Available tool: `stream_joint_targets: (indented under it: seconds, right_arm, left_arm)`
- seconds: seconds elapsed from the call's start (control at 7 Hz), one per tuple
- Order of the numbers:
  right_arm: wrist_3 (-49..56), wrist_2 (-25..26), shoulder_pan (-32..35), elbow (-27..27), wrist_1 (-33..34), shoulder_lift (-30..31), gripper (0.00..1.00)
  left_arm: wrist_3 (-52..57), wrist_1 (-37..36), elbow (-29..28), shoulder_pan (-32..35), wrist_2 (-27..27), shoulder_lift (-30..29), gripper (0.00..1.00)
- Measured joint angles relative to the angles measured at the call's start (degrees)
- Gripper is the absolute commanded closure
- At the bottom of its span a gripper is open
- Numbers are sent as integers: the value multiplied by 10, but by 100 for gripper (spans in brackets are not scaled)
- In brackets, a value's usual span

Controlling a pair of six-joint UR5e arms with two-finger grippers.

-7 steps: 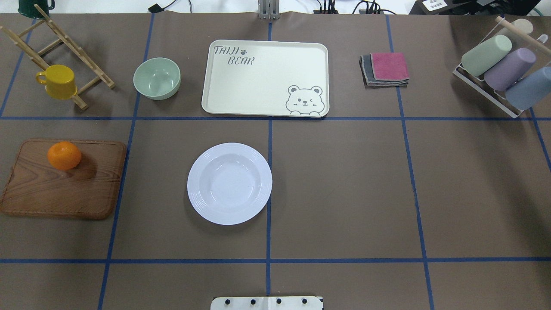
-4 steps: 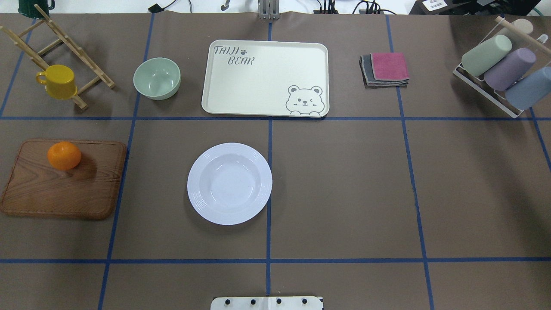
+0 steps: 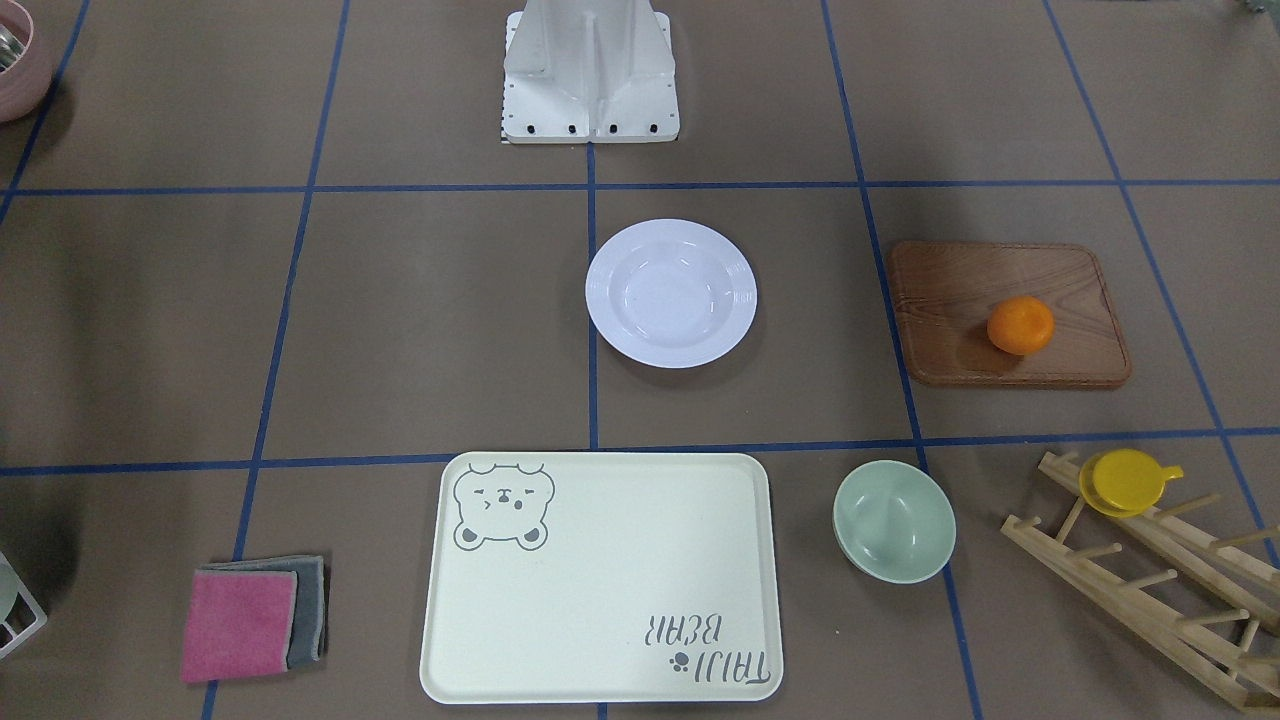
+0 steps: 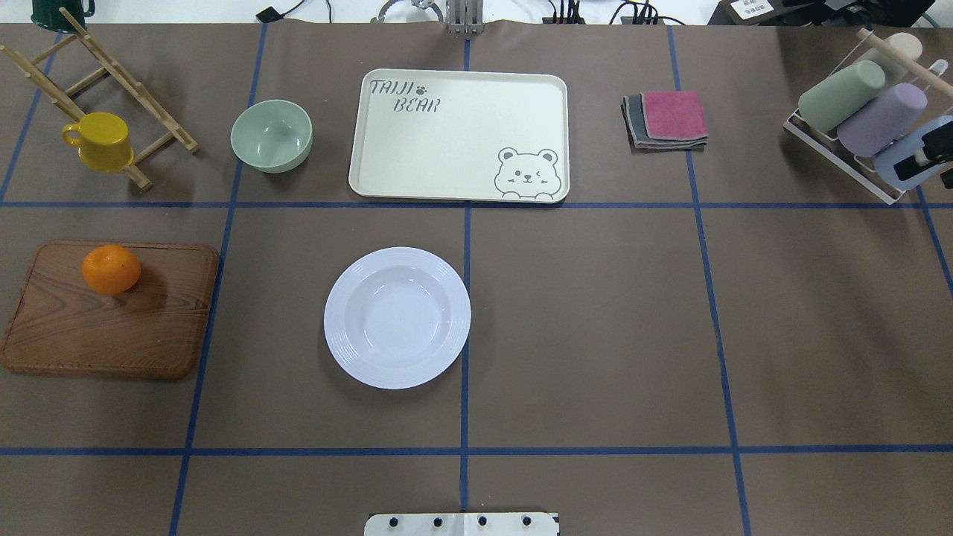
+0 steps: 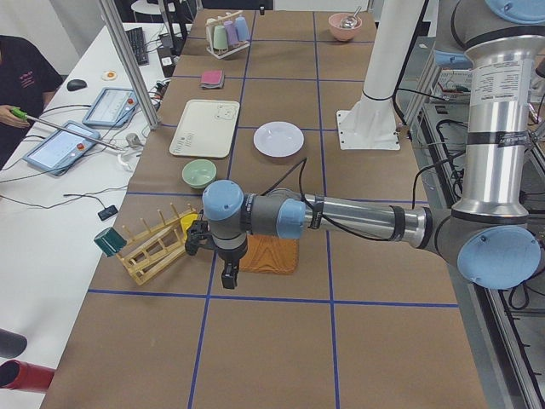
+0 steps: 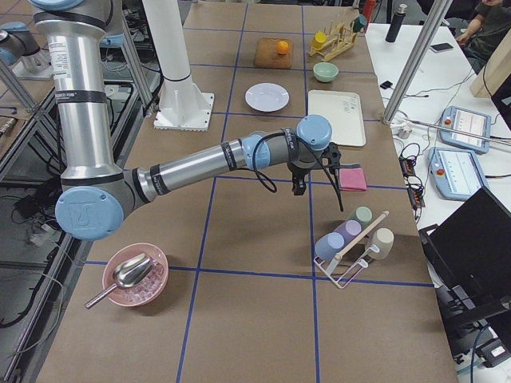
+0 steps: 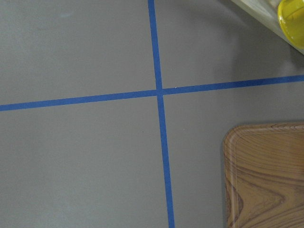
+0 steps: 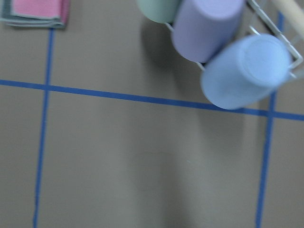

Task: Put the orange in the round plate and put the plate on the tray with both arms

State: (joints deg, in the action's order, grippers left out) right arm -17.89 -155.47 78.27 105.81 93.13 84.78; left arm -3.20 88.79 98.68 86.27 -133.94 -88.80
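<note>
Peeking at overhead edge: R gripper [image 4: 936, 153], cropped.

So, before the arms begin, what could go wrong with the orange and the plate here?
1. The orange is round and lies free on the wooden board; a slightly off-centre grasp may roll it away.
2. The left gripper hangs near the wooden rack with the yellow cup; it might knock them.
3. The round plate lies flat and glossy; its rim may slip when it is lifted.
</note>
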Motion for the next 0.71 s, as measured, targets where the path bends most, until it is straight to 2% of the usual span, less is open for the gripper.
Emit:
stream_joint_targets:
  seconds: [0.29, 0.57, 0.71]
  right_arm:
    - [-63, -33, -42, -10, -90, -10, 6]
    - [-173, -32, -72, -13, -178, -15, 5]
    - [-269, -11, -96, -19, -262, -16, 1]
  left_arm:
    - [-52, 2, 22, -30, 0, 0, 0]
    - [-108, 26, 33, -62, -1, 0, 0]
    - [-135, 45, 34, -76, -1, 1, 0]
